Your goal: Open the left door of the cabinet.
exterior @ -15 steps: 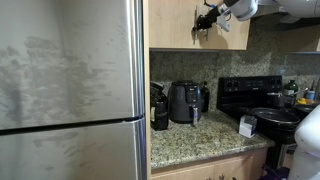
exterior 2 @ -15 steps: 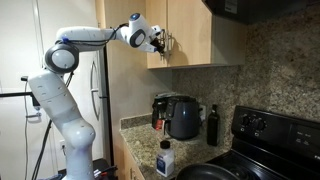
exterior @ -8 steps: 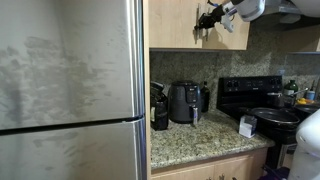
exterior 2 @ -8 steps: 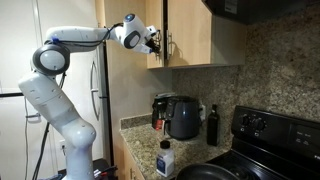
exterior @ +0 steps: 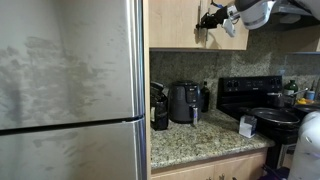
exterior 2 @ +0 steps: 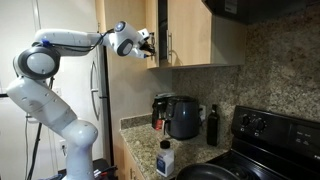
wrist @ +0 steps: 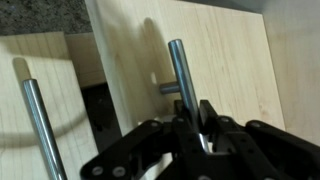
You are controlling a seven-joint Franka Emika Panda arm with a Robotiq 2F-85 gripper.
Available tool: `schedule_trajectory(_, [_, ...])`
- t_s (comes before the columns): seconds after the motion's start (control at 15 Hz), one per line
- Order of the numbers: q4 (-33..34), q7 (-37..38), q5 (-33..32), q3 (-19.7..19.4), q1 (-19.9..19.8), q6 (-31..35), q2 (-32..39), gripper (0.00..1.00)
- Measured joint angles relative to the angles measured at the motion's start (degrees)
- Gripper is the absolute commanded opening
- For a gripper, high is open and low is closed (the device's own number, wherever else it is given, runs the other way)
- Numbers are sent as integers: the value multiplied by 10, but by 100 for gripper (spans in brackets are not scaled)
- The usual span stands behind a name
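The cabinet (exterior: 225, 42) is light tan wood and hangs above the granite counter; it also shows in an exterior view (exterior 2: 190, 35). Its left door (wrist: 230, 60) stands ajar, swung out from the twin door (wrist: 40, 60), with a dark gap between them. My gripper (wrist: 193, 105) is shut on the left door's slim silver bar handle (wrist: 178, 70). In the first exterior view the gripper (exterior: 208, 18) (exterior 2: 150, 45) sits at the cabinet's middle, in the second at its left edge, level with the handles. The left door's face (exterior: 172, 22) is partly hidden by my arm.
A large stainless-steel refrigerator (exterior: 70, 90) stands beside the cabinet. On the granite counter (exterior: 200, 140) below are an air fryer (exterior: 186, 100), a dark bottle (exterior 2: 212, 125) and a small white bottle (exterior 2: 166, 160). A black stove (exterior: 262, 100) with a pan is alongside.
My gripper has pulled away from the cabinet front with the handle in it. The left door has swung further open.
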Motion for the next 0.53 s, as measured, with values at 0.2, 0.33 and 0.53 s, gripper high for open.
schedule_trajectory(0.2, [-50, 3, 0, 0, 32, 56, -36, 5])
schedule_trajectory(0.33, [-67, 7, -15, -7, 49, 72, -51, 20])
schedule_trajectory(0.53, [-62, 13, -28, -13, 50, 72, -44, 5])
